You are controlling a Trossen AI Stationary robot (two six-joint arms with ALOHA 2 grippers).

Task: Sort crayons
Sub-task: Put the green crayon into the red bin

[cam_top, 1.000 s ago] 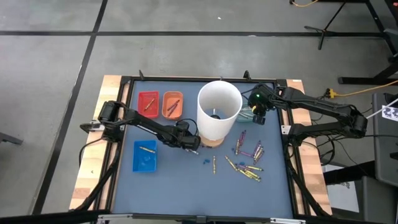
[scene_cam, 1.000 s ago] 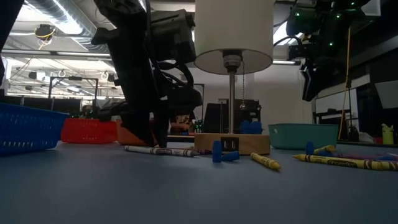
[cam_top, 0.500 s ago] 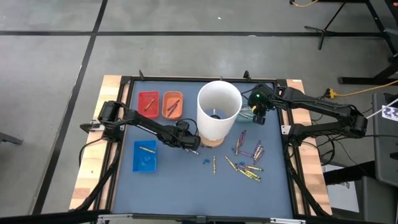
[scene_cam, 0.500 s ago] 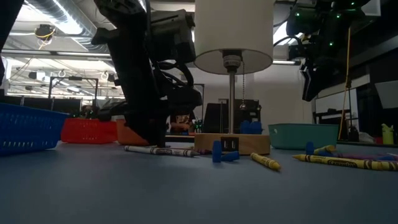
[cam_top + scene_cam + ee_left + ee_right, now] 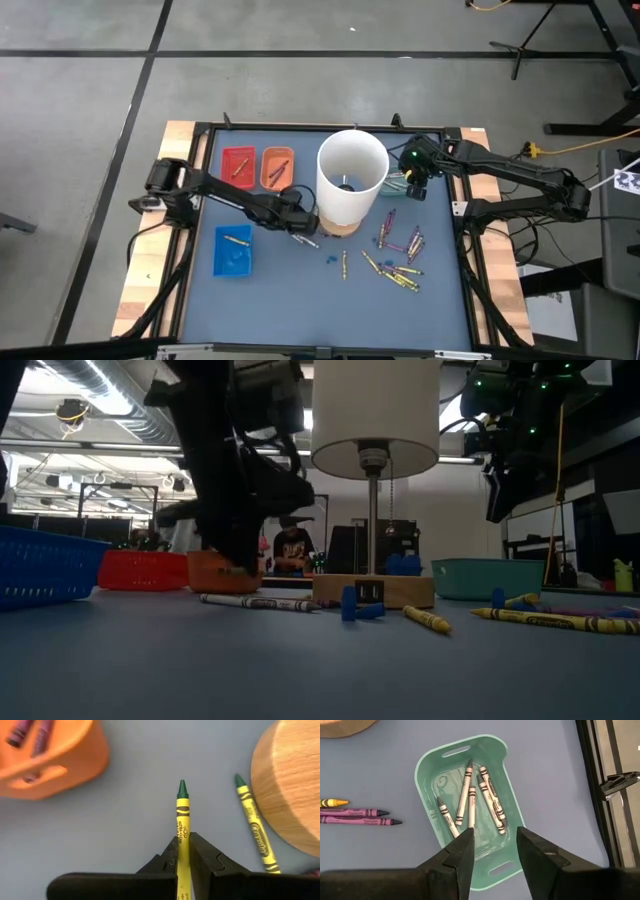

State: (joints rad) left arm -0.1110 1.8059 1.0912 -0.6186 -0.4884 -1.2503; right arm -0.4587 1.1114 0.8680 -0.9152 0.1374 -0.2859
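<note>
A green-tipped yellow crayon [image 5: 182,827] is clamped in the left gripper [image 5: 183,851] jaws (right gripper [image 5: 494,845] jaws held apart above the teal tray [image 5: 512,807]).

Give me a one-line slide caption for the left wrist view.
Left tool shut on a green-tipped yellow crayon, between the orange plastic tray and round wooden lamp base.

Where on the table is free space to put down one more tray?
The near strip of the mat is bare, between the blue tray and the crayon pile. It is crowded around the lamp and red tray.
</note>
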